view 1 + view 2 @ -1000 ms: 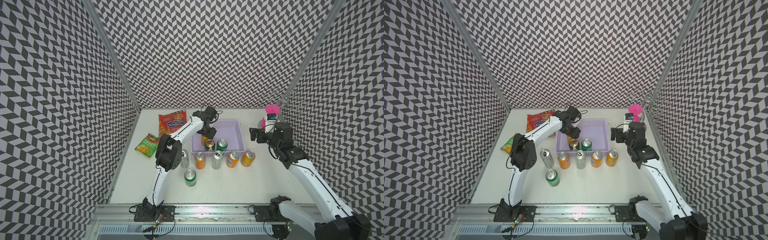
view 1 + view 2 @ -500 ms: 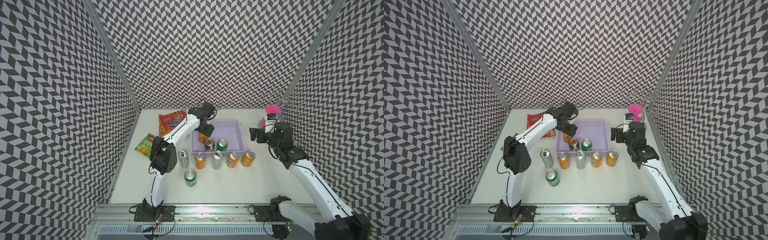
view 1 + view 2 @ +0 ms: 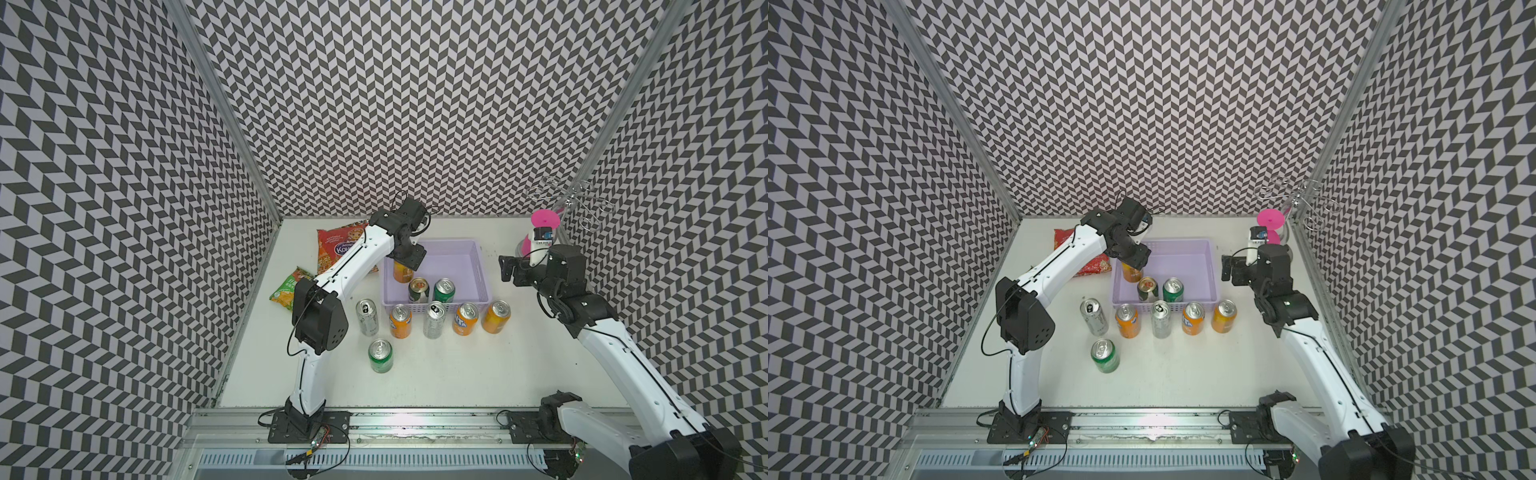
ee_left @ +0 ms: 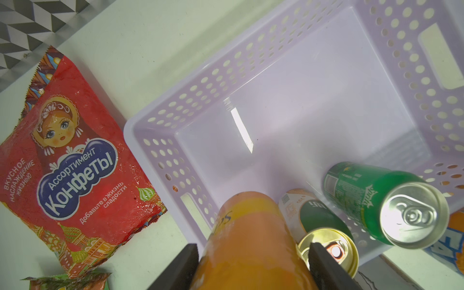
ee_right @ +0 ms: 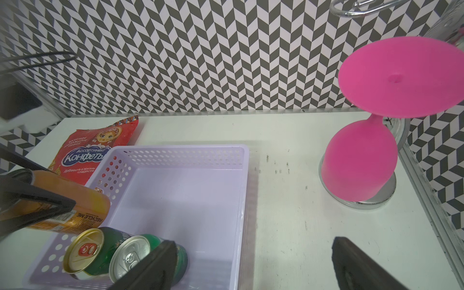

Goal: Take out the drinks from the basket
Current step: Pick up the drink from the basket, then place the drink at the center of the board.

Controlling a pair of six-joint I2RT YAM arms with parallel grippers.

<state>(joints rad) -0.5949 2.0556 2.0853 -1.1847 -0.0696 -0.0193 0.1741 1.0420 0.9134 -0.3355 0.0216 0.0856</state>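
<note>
Two drinks, a gold-topped can [image 3: 418, 289] and a green can [image 3: 444, 291], stand inside the basket [image 3: 455, 262] by its near wall. The left gripper [image 4: 252, 251] clamps an orange can [image 4: 251, 221] above the basket's left wall, probably to carry it clear. The right gripper [image 5: 253, 241] hangs beside the basket, wide open, empty.

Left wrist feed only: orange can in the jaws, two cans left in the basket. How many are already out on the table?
Observer: Six, all upright: two silver cans, three orange cans, and a lone green can apart from the row.
Operator: Where's the right arm?
Observer: The right gripper hangs off the right end of the basket, jaws open and empty.
Operator: Anything close to it?
Observer: A pink goblet, upside down, stands just behind it.
</note>
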